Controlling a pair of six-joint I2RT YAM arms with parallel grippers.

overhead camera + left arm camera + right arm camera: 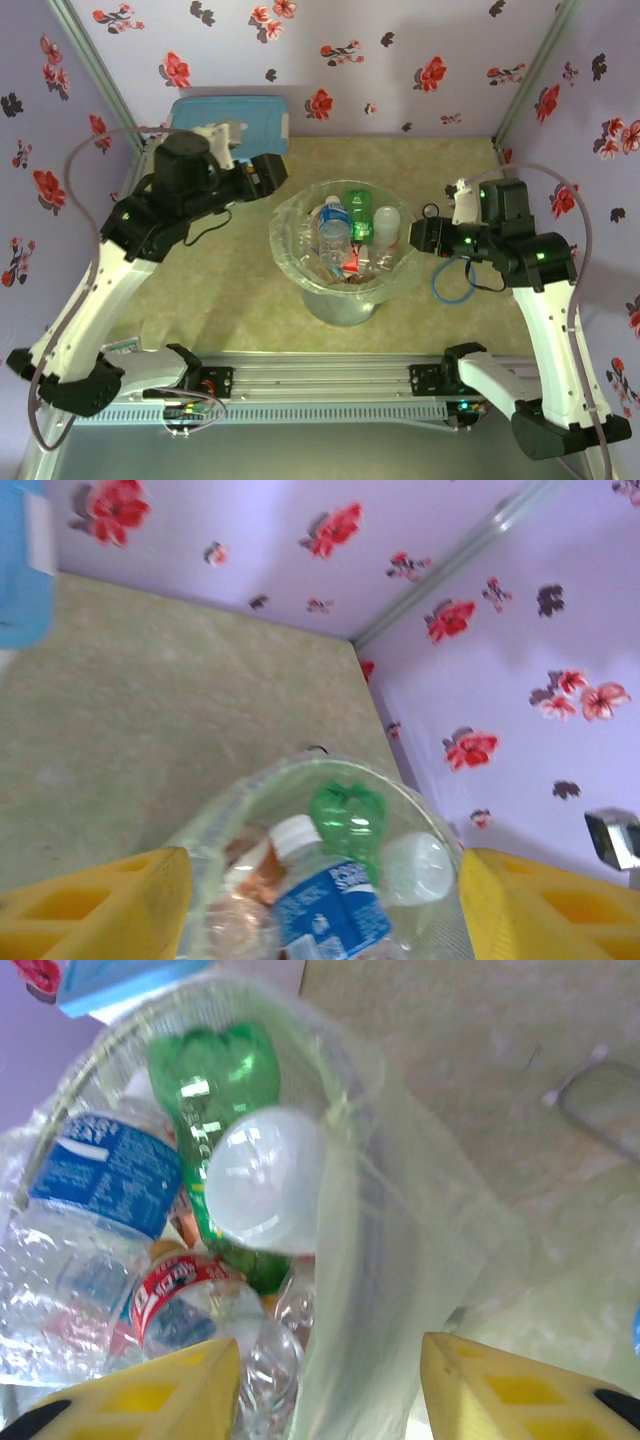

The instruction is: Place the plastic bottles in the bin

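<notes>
While the bin (340, 305) sits mid-table between the two arms, it's already carrying a load of plastic bottles (345, 235), all heaped inside its thin clear liner. On top I can pick out a green bottle (215, 1080) lying base towards the far rim, and a blue-labelled bottle (330, 905) with a white cap beside it. There's a red-labelled bottle (175, 1295) lower in the pile, and a milky bottle (262, 1180) showing its round end against the right-hand wall. More clear, crumpled ones are packed underneath, too jumbled to count.

Now the left gripper (320, 920): it hangs above the bin's left-rear rim, yellow fingers (100, 905) spread wide, one at each side of its wrist picture. Nothing is between them, nothing touched; the blue-labelled bottle lies below the gap, down in the bin.

Over to the right gripper (330, 1390). It's at the bin's right rim, jaws partly apart and narrower than the left's, one finger (150, 1390) over the bottles and the other outside. The bin's wall and liner run up through the gap. Whether either pad is actually pressing on that liner, I can't tell from here. No bottle in its grasp.

Further out, the table (220, 290) has a mottled beige top. A white box with a light-blue lid (230, 120) stands at the back left, behind the left arm. A blue cable (450, 285) loops beside the right arm, and purple floral walls (400, 60) close the scene in.
</notes>
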